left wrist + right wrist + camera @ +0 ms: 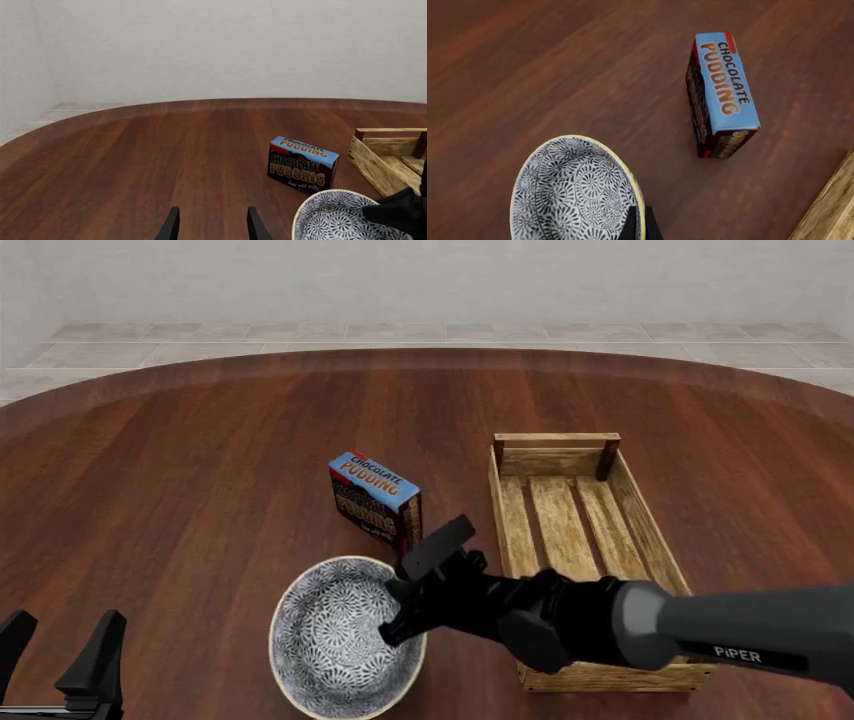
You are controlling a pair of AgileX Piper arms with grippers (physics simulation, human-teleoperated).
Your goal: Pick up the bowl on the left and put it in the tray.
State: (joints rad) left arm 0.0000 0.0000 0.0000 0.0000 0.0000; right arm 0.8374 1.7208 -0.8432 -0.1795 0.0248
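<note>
The bowl (334, 640), blue-and-white patterned inside with a cream rim, is at the front of the table, left of the tray (507, 510). In the right wrist view the rim of the bowl (574, 190) runs between the two close-set fingers of my right gripper (640, 226). From the front, the right gripper (400, 615) is shut on the bowl's right edge. My left gripper (60, 645) stands open and holds nothing at the front left corner, well left of the bowl. The left wrist view shows the left gripper (213, 225) with its fingers apart, the bowl (330, 220) and an end of the tray (380, 165).
A blue chocolate pudding box (374, 495) stands upright just behind the bowl and left of the tray, also seen as the pudding box (720, 95) in the right wrist view. The wooden tray has nothing in it. My right arm (694, 625) crosses over the tray's near end.
</note>
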